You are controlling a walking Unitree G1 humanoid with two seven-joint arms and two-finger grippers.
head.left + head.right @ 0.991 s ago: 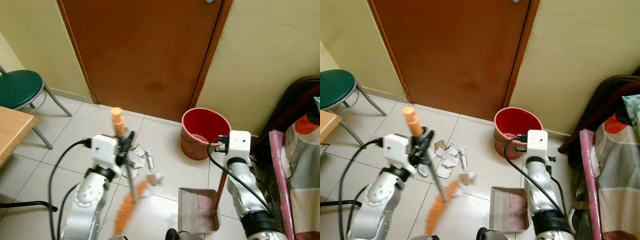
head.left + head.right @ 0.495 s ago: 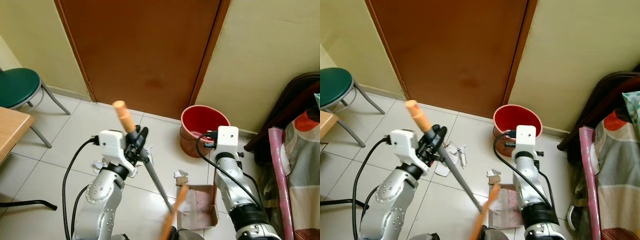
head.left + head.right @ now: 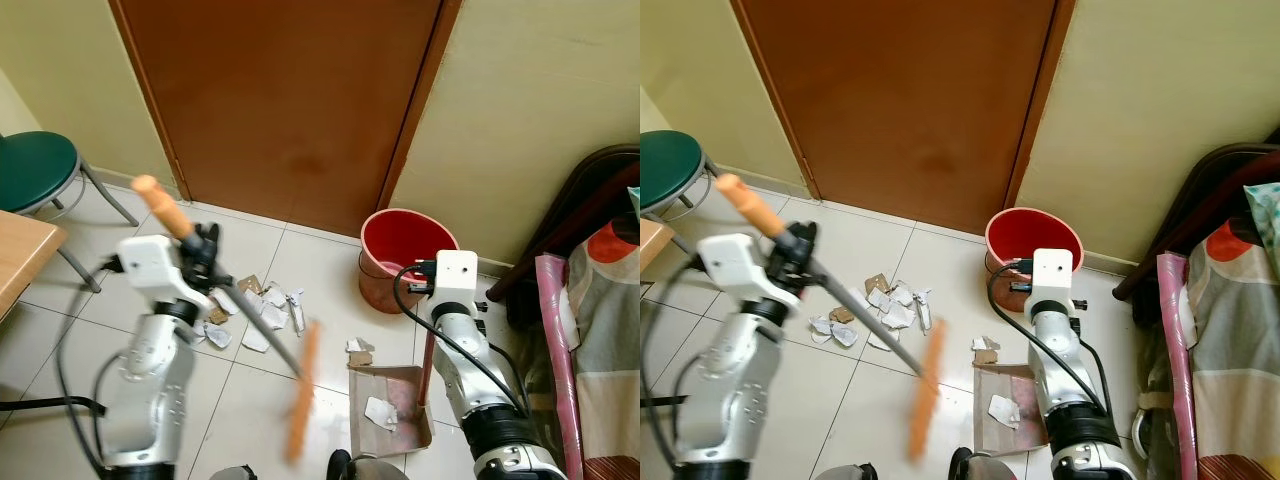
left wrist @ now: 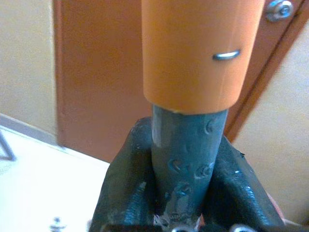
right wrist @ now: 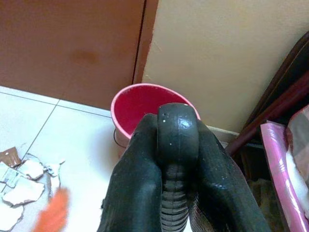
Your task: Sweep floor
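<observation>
Plainly, the risks lay in the swing and the pan
Left pincer (image 4: 186,193): clamped on the broom (image 3: 255,320) shaft under its orange grip
Right pincer (image 5: 176,159): closed round the dustpan (image 3: 395,400) handle, pan resting on the floor (image 3: 330,265)
Scraps (image 3: 250,315): most lay near the door (image 3: 290,100), two beside the pan mouth, one inside it
Brush head (image 3: 300,395): blurred, between heap and pan
Risk: a fast stroke could fling scraps past the pan or under the bucket (image 3: 405,260)
Risk: a knock might shift the pan
</observation>
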